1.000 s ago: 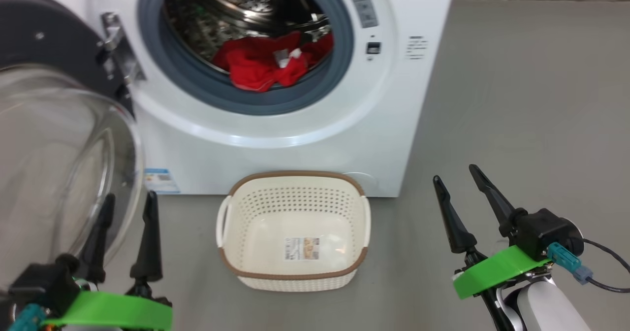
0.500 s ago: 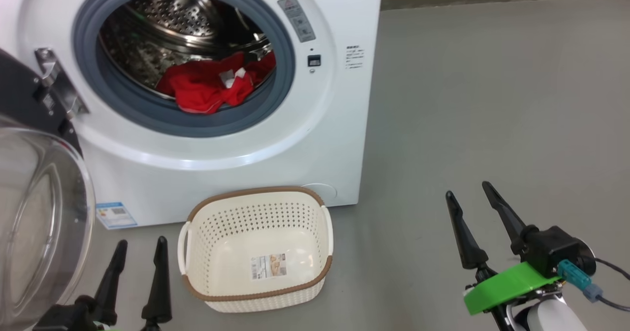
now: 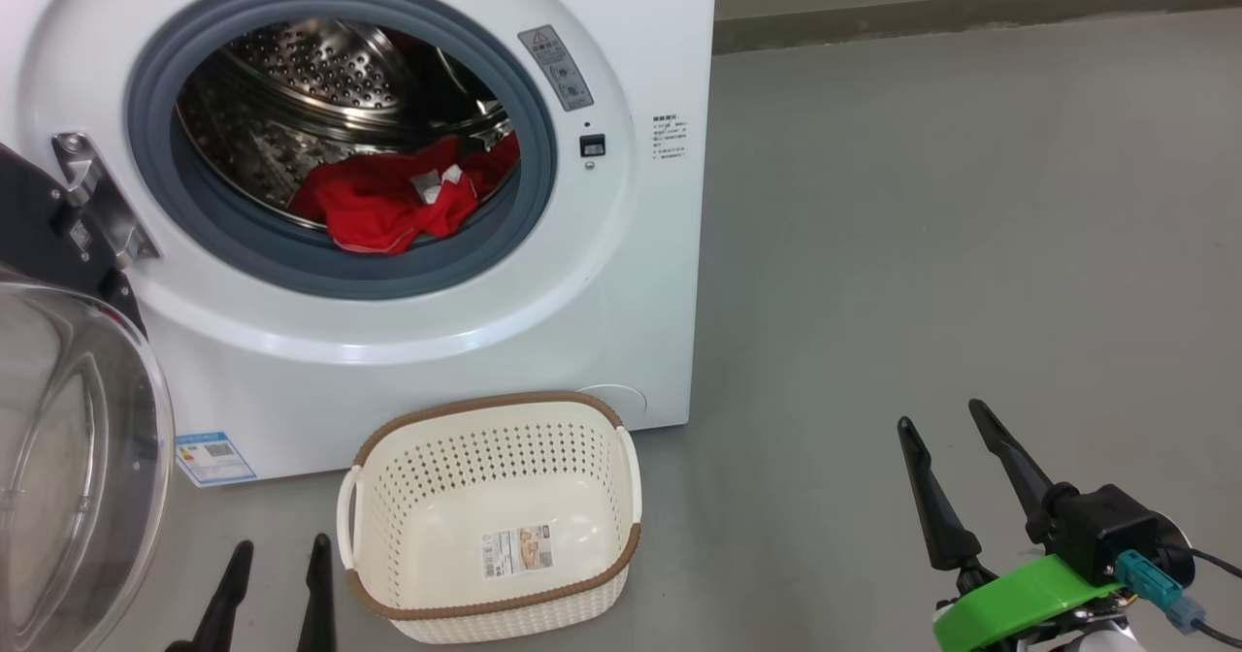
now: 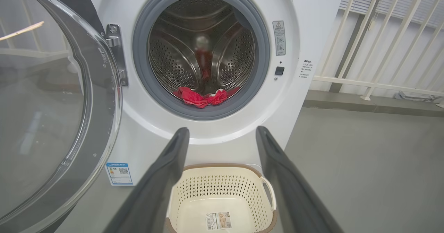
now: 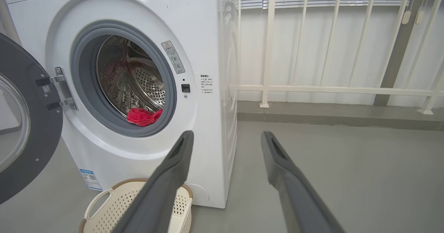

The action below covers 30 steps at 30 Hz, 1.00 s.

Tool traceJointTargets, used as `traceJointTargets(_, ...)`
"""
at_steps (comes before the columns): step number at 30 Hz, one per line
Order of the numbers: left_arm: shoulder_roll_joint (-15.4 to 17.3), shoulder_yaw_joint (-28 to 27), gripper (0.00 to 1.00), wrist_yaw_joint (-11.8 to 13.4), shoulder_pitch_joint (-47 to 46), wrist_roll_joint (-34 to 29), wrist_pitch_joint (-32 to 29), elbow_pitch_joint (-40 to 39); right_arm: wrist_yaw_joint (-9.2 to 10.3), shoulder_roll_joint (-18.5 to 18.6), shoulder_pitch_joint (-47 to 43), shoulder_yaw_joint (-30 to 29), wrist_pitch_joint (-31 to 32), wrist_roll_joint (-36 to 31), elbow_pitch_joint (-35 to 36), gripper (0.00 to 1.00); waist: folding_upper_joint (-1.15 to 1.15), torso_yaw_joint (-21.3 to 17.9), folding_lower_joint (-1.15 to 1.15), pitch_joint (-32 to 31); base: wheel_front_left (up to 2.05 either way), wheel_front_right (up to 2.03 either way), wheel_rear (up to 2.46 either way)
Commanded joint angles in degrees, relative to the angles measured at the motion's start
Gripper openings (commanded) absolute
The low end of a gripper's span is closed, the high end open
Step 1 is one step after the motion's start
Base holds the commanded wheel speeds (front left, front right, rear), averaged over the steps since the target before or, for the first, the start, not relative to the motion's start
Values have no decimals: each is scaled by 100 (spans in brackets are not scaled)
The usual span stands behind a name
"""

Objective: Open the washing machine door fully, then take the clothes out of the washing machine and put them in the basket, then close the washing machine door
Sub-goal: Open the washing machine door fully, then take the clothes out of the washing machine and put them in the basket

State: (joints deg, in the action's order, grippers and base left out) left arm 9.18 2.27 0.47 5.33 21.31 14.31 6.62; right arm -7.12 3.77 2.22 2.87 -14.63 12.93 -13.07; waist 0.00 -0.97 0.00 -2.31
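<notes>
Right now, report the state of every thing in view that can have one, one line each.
washing machine door: swung open
washing machine: opening uncovered, loaded
clothes: heaped at the front of the drum, not taken out
basket: upright, empty apart from its paper label
left gripper: open, holding nothing
right gripper: open, holding nothing

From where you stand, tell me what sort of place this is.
Probably a laundry area, perhaps a balcony: a white front-loading washing machine, a cream basket on the grey floor before it, white railing beside it.
</notes>
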Motion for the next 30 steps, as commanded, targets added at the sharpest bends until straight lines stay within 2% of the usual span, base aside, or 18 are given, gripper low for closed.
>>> traceJointTargets(1,24,-253,100,-32,-84,-101,67,-104,-36,84,48,90,-37,-48,180,100,0,4,0,-22,0,0,0)
traceJointTargets(10,-78,-357,100,-141,-45,-318,68,-105,-36,162,-62,69,-37,-100,217,100,0,74,0,22,0,0,0)
traceJointTargets(20,-142,-483,100,-28,-47,-497,68,-92,-36,171,-51,82,-37,-109,210,100,0,77,0,69,15,-15,0)
traceJointTargets(30,-196,-529,100,-15,-90,-529,69,-83,-36,176,-11,112,-37,-96,181,100,0,72,0,73,121,-121,0)
